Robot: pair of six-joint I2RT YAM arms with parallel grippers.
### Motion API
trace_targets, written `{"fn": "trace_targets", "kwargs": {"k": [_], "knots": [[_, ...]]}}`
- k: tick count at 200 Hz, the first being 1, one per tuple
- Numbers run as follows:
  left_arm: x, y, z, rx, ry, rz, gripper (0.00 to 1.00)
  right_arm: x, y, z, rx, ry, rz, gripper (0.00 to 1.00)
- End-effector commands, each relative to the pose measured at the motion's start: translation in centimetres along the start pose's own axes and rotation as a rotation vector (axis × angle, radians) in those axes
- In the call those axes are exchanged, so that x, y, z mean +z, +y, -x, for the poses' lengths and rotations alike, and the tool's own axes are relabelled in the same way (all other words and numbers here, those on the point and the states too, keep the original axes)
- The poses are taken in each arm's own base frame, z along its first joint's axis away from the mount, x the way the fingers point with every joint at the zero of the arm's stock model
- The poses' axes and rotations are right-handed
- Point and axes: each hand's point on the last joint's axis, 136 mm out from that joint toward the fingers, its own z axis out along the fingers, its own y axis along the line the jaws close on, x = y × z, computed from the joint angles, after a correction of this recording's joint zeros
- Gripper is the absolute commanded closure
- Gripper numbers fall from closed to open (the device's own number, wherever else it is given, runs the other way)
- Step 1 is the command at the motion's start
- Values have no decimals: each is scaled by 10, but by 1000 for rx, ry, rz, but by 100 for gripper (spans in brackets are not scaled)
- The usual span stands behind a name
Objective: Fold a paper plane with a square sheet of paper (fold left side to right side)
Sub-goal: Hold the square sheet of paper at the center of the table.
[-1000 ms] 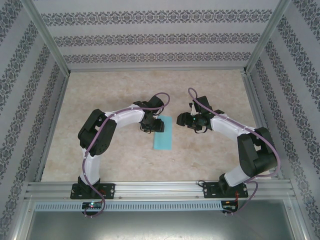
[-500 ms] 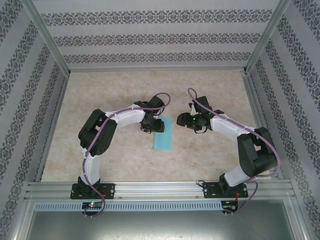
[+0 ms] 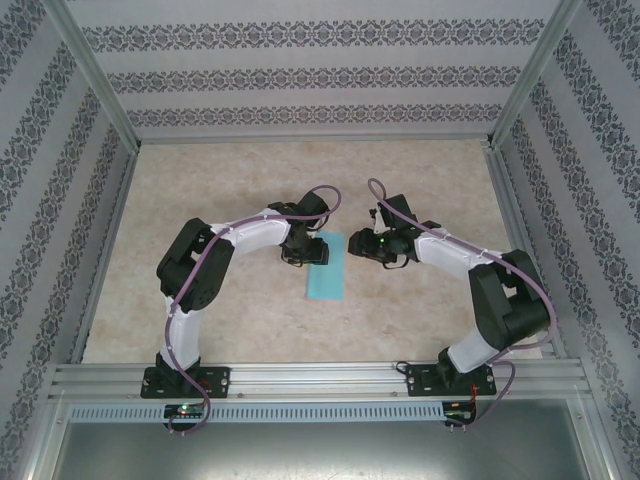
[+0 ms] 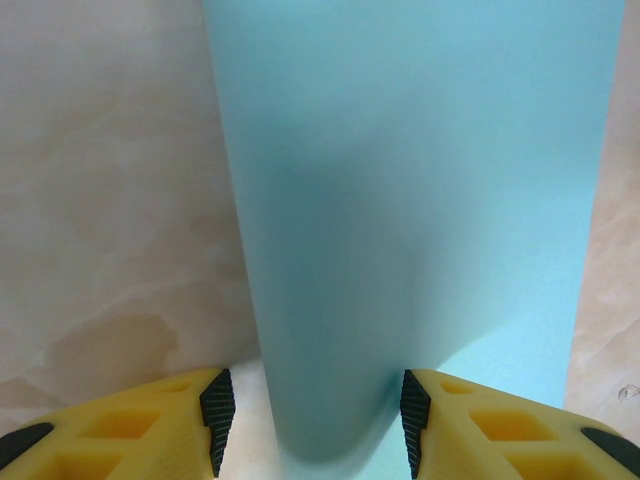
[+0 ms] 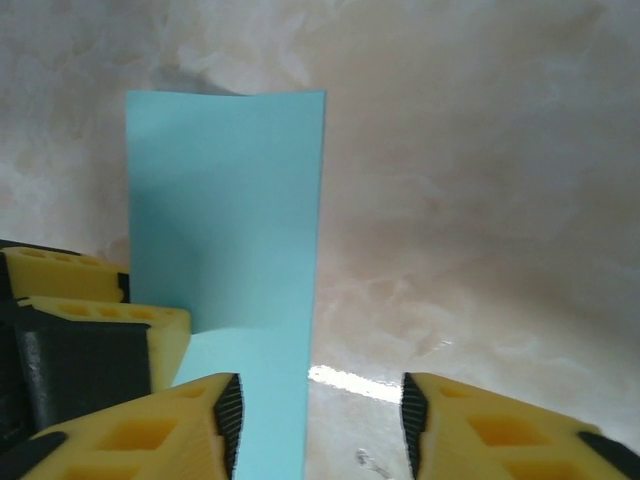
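Paper (image 3: 328, 278) in light turquoise lies as a narrow strip near the middle of the table (image 3: 200, 180). Its long sides run from the far edge toward the near edge, and it looks already doubled over.

Left gripper (image 3: 301, 255) sits over the strip's far end, on the side toward the table's left edge. In its wrist view the jaws stand partly apart, gripping nothing. The paper runs down between the black pads. Shading along one long side suggests a soft, rounded bend rather than a sharp crease. Whether the fingertips press on the sheet cannot be told.

Right gripper (image 3: 362, 246) hovers just beside the strip's far end, on the side toward the right edge. Its jaws are apart and hold nothing. In its wrist view bare table shows in the gap, and the paper's long edge lies just inside one pad. The left gripper's yellow fingers (image 5: 100, 310) sit at the strip's other side.

The step in hand seems to be setting this half fold.

- The right gripper should pin both layers so the free edges match.
- The left gripper should come down flat beside the rounded bend.
- It should then stroke along the bend from the far end to the near end with light, even pressure.

Thin paper probably slides or buckles easily. If the top layer shifts, the crease would likely run off centre and the plane would come out lopsided.
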Motion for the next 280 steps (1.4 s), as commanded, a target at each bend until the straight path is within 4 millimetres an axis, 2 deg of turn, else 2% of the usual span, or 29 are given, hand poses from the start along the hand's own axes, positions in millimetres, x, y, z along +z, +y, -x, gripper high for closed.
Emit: {"fn": "trace_targets", "kwargs": {"k": [1,38,66,121,224,246,280], "knots": [[27,-5,-18,35,68,5,48,8,11,-3,14,22,56,60],[28,-4,-18,34,70,6,48,23,20,-11,14,64,90,87],[28,-4,-19,36,71,6,48,35,27,-16,6,104,98,100],[28,-5,-19,34,71,5,48,47,28,-21,-4,135,82,100],[25,-7,-16,37,58,2,48,63,-7,-46,12,237,-54,100],[17,-8,-12,41,37,1,48,66,-13,-51,20,257,-70,100],[-11,-13,0,62,-33,-3,46,68,-20,-58,25,272,-89,100]]}}
